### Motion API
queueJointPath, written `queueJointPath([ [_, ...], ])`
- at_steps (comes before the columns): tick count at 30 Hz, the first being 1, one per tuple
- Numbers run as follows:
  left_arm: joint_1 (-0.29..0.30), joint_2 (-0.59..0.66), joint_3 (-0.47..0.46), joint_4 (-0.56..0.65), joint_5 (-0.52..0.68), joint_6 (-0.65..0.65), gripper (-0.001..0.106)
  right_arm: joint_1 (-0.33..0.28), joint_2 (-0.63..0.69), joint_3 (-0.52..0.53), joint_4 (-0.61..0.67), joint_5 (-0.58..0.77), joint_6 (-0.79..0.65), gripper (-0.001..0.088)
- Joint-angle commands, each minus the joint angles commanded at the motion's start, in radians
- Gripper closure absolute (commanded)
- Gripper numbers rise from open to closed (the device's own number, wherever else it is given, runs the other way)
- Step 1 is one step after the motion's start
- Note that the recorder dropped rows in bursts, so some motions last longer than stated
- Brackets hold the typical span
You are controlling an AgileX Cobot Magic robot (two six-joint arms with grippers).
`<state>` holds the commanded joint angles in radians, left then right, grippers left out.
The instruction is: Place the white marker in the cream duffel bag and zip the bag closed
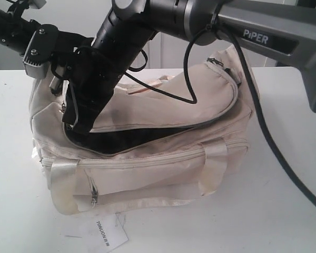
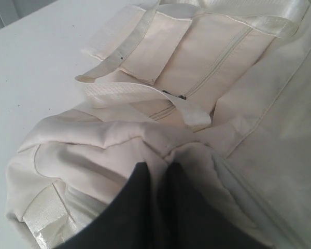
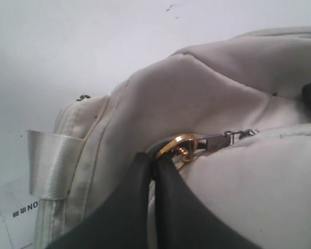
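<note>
- White tabletop (image 1: 284, 221) is carrying the cream duffel bag (image 1: 163, 174), which is sitting near the middle with its long front side facing the exterior camera.
- Soft cream fabric is sagging and creasing all over the bag. A front pocket zip (image 1: 147, 161) is running along its length.
- Grey and black, the right arm (image 1: 253, 31) is stretching in from the right above the bag, then bending down across the middle toward the bag's left end, with a black cable (image 1: 263, 121) hanging off it.
- The left arm (image 1: 10, 29) is coming in from the upper left and angling down at that same end.
- The curved top flap (image 1: 210, 105) is lying partly unzipped, and a dark gap (image 1: 121, 138) is showing beneath its edge.
- Satin webbing handles (image 1: 63, 182) are drooping over the front panel.
- The right gripper (image 3: 154, 163) is pinching shut on the gold zipper pull (image 3: 177, 147), fingertips pressed together at the ring.
- The left gripper (image 2: 156, 168) is clamping a bunched fold of the bag's end fabric, jaws nearly meeting.
- A white paper tag (image 1: 102, 235) is lying flat on the table, just in front of the bag.
</note>
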<state>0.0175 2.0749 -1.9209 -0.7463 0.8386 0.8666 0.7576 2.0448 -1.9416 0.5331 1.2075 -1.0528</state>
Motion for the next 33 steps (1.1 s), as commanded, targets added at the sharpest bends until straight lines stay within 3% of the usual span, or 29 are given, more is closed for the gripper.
queueJointPath([
  [17,0.000,0.000,0.000,-0.009,-0.005,-0.030,0.104,0.000,0.000,0.000,0.011,0.014,-0.017,0.0868],
  [20,0.000,-0.004,0.000,-0.007,-0.015,-0.072,0.087,0.000,0.000,0.000,0.007,0.014,-0.017,0.0868],
  [23,0.000,-0.017,0.000,-0.003,-0.017,-0.090,0.053,0.000,0.000,0.000,0.007,-0.004,-0.017,0.0868],
  [25,0.000,-0.031,0.000,0.009,-0.028,-0.144,0.037,0.000,0.000,0.000,0.009,-0.035,-0.017,0.0868],
  [29,0.015,-0.088,0.000,0.122,-0.073,-0.305,0.037,0.000,0.000,0.000,0.009,-0.104,-0.001,0.0868],
  [33,0.049,-0.172,0.000,0.225,-0.005,-0.391,0.038,0.000,0.000,0.000,0.009,-0.121,0.024,0.0868],
])
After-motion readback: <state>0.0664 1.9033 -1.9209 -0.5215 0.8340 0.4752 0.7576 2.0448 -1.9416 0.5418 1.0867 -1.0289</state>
